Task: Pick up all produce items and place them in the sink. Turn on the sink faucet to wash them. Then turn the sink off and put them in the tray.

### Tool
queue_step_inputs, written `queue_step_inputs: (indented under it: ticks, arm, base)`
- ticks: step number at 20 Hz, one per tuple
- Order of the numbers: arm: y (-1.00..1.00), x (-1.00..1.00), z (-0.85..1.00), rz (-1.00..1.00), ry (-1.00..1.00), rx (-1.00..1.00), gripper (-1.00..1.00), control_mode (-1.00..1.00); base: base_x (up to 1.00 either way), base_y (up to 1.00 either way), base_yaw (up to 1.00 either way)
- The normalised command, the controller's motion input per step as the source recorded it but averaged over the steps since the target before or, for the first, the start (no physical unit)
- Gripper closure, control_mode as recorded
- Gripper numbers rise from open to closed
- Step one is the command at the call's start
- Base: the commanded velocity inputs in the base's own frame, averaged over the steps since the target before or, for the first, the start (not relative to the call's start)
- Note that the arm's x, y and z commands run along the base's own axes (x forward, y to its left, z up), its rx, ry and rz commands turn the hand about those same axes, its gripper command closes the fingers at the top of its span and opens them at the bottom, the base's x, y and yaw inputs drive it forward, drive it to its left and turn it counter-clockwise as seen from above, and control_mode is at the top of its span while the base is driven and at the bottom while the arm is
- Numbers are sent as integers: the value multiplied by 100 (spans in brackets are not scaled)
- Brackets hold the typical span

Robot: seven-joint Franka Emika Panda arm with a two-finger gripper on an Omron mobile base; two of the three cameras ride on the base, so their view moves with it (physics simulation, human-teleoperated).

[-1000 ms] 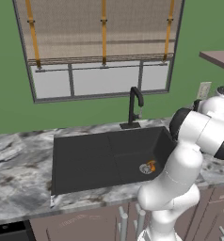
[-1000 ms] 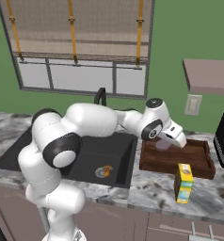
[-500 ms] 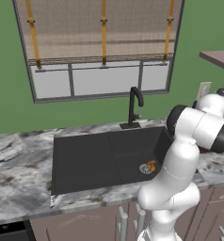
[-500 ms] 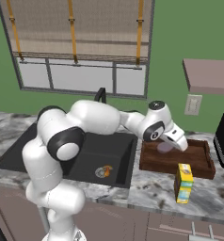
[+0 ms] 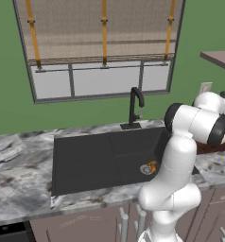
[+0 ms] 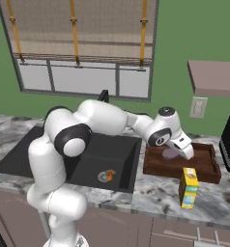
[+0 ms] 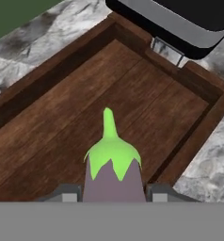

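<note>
Hand [image 6: 177,153] farther over wooden tray [image 6: 204,170]

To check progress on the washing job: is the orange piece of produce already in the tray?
No, the orange piece lies by the drain in the sink.

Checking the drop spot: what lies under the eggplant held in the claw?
Under the eggplant gripped by the claw is the tray's bare wooden floor. The patch directly beneath the eggplant is covered by it.

no legible text anywhere, yellow carton [image 6: 189,187] at lower right of the right base view on the table, its printed face too blurred to read
</note>
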Motion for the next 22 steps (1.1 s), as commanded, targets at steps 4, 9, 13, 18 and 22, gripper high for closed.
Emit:
queue_step_inputs:
  ticks: [4,9,13,18,22]
  arm:
    - [-16,4,-18,0,0,8,100,-100]
    - [-12,6,-18,0,0,5,100,-100]
    - [-5,10,-18,-1,0,2,100,-100]
    - [-1,6,-19,-1,0,1,100,-100]
    - [0,0,-15,0,0,2,100,-100]
  base:
    - [0,0,0]
    - [0,0,0]
    - [0,0,0]
    - [0,0,0]
    - [0,0,0]
